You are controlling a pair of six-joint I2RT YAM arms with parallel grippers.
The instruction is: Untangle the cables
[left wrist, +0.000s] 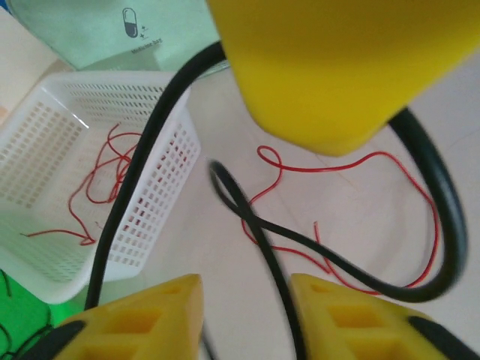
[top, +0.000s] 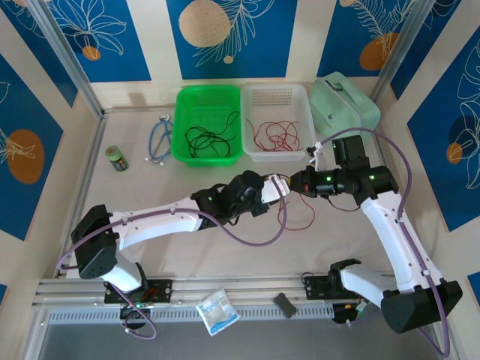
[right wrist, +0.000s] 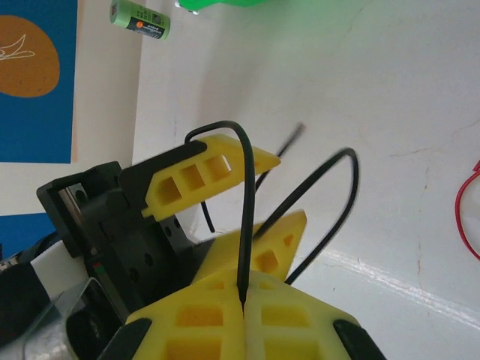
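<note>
Mid-table | right gripper (right wrist: 244, 304) pinches black wire (right wrist: 247, 210) | left gripper (left wrist: 244, 289) narrowly agape around it | risk: pulling apart cinches black wire tangle

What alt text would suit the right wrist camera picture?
The right end effector pinches a black wire that loops past the left end effector, its fingers open, above a white table. A red wire shows at the right edge.

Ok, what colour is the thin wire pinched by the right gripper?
Black; the thin wire in the right gripper shows best in the right wrist view.
</note>
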